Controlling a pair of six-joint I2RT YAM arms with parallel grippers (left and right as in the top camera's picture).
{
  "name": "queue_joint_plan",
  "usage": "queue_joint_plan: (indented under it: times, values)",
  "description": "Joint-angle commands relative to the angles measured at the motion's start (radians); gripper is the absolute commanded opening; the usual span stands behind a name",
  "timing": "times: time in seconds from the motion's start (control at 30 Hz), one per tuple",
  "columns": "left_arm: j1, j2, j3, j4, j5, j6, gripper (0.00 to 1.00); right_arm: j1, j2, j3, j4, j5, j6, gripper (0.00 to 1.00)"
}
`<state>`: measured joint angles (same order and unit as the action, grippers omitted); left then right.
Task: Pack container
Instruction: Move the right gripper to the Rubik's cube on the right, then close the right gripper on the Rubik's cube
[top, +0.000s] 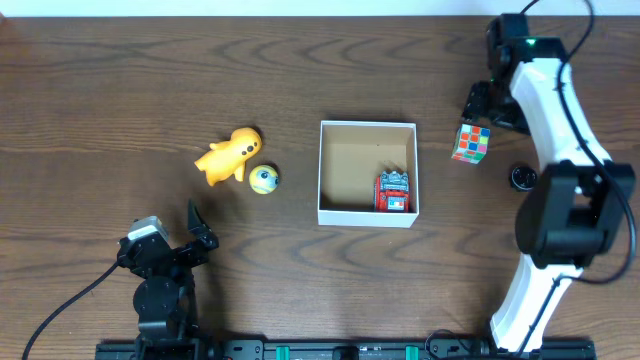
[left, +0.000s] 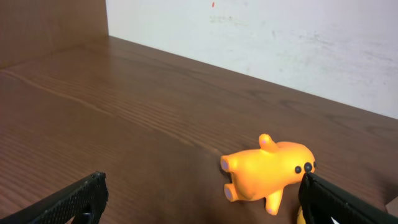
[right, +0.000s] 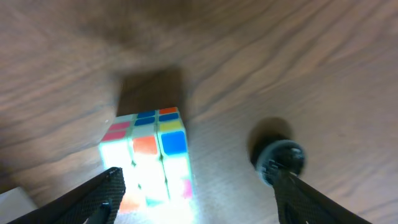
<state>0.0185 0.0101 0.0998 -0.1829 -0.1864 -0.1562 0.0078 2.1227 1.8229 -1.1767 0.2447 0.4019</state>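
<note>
The container (top: 350, 165) sits mid-surface (top: 100, 100), open side up. A red toy (top: 393, 191) lies inside it, in the near right corner. Right of the container lies a colour cube (top: 471, 142), with the right gripper (right: 198, 177) just beside it, jaws spread wide, holding nothing. Left of the container lie a yellow figure (top: 229, 156) and a small ball (top: 264, 180). The left gripper (left: 200, 186), further left and nearer, is wide and empty.
</note>
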Motion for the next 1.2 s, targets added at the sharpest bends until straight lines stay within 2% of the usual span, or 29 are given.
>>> queue_joint_plan:
  times: [0.0, 0.2, 0.33, 0.8, 0.9, 1.03, 1.17]
  values:
    - [-0.003, -0.006, 0.001, 0.001, 0.0, 0.01, 0.98, 0.018, 0.051, 0.006, 0.011, -0.01, 0.008, 0.82]
    - [-0.003, -0.006, 0.001, 0.001, 0.0, 0.01, 0.98, 0.018, 0.117, 0.006, 0.032, -0.031, -0.014, 0.82]
    - [-0.003, -0.006, 0.001, 0.001, 0.0, 0.01, 0.98, 0.02, 0.127, 0.006, 0.033, -0.07, -0.013, 0.79]
    - [-0.003, -0.006, 0.001, 0.0, 0.0, 0.01, 0.98, 0.042, 0.127, 0.006, 0.032, -0.108, -0.009, 0.79]
    - [-0.003, -0.006, 0.001, 0.001, 0.0, 0.01, 0.98, 0.05, 0.127, 0.006, 0.031, -0.119, 0.004, 0.77]
    - [-0.003, -0.006, 0.001, 0.001, 0.0, 0.01, 0.98, 0.056, 0.127, 0.006, 0.027, -0.12, 0.022, 0.68]
    - [-0.003, -0.006, 0.001, 0.001, 0.0, 0.01, 0.98, 0.058, 0.127, 0.006, 0.004, -0.121, 0.051, 0.66]
